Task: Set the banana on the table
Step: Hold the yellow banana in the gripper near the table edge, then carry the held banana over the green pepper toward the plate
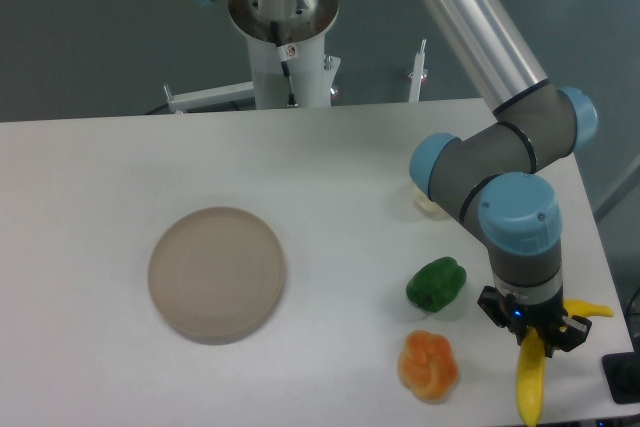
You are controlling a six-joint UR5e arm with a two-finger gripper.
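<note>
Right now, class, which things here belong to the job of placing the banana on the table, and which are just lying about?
Part of the job:
banana
table
claw

Lying about:
beige plate
green pepper
orange fruit

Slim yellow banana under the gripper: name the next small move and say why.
Probably move back over the table, still gripping. The gripper appears shut on the slim, curved yellow banana, which hangs tip-down near the white table's front right edge, beside the lumpy orange fruit.

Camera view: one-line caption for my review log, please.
Arm's claw grips the banana near the table corner, beside green pepper, orange fruit, plate.
</note>
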